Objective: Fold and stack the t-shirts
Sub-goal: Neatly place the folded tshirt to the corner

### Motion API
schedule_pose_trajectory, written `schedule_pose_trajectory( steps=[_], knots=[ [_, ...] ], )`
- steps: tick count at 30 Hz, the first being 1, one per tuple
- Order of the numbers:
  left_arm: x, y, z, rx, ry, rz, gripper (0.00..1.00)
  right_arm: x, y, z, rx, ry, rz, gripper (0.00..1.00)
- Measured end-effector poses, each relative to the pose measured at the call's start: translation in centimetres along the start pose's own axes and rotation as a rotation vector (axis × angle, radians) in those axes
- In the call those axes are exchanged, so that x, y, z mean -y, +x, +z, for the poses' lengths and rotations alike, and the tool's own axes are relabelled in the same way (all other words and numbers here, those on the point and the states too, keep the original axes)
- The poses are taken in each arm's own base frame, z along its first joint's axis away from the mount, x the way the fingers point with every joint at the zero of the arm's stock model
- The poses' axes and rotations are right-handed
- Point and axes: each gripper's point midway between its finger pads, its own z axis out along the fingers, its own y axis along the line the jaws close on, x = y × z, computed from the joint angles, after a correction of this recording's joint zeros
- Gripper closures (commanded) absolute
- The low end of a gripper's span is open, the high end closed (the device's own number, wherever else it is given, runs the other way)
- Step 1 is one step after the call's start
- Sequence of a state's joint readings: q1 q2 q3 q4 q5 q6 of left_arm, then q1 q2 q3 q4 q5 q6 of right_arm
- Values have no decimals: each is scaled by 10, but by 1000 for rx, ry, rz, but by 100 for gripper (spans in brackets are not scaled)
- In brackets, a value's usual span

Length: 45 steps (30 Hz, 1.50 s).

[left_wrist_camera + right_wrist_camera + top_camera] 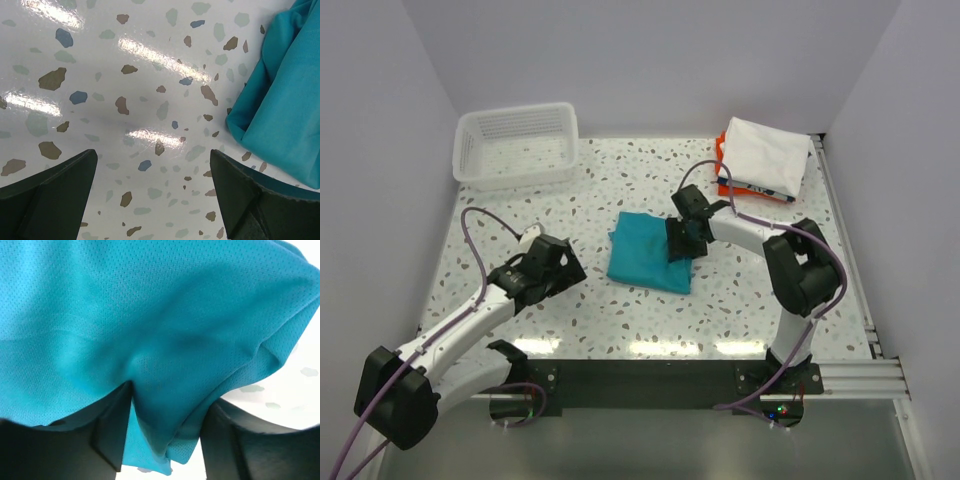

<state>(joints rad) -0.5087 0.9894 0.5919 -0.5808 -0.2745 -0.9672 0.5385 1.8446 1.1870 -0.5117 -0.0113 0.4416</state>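
A folded teal t-shirt (645,255) lies mid-table. My right gripper (682,243) is at its right edge. In the right wrist view a bunched fold of the teal t-shirt (150,305) fills the gap of the right gripper (162,410), and both dark fingers (235,440) press against it. At the back right lies a stack with a white t-shirt (765,155) on top, an orange one (722,150) and a dark-edged one (755,188) under it. My left gripper (567,266) hovers open left of the teal shirt, over bare table (152,160), with the teal t-shirt's corner (285,100) to its right.
A white slatted basket (515,145) stands at the back left. The speckled table (620,180) is walled at the back and sides. A metal rail (850,250) runs along the right edge.
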Motion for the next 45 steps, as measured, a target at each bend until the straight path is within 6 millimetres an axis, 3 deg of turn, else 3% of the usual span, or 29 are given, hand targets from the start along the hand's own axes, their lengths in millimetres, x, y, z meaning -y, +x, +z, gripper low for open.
schedule_pose_trajectory(
  steps=[4,10,16,20,24,33,45],
  knots=[
    [0,1,0,-3,1,-1,0,-5,-3,3,12,-7,12,58],
    [1,1,0,-6,4,-1,0,-10,-9,7,33,-26,29,88],
    [1,2,-1,-9,8,-2,0,-11,-16,8,62,-37,-8,100],
    [1,2,-1,-14,9,-1,0,-6,-25,8,81,-9,-83,100],
    [0,4,-1,-18,3,1,0,5,-53,0,141,79,-200,100],
    [-3,4,-2,-19,-11,-5,0,25,-147,-51,337,278,-339,100],
    [-6,3,6,-31,-71,3,0,102,-228,-81,385,454,-271,100]
  ],
)
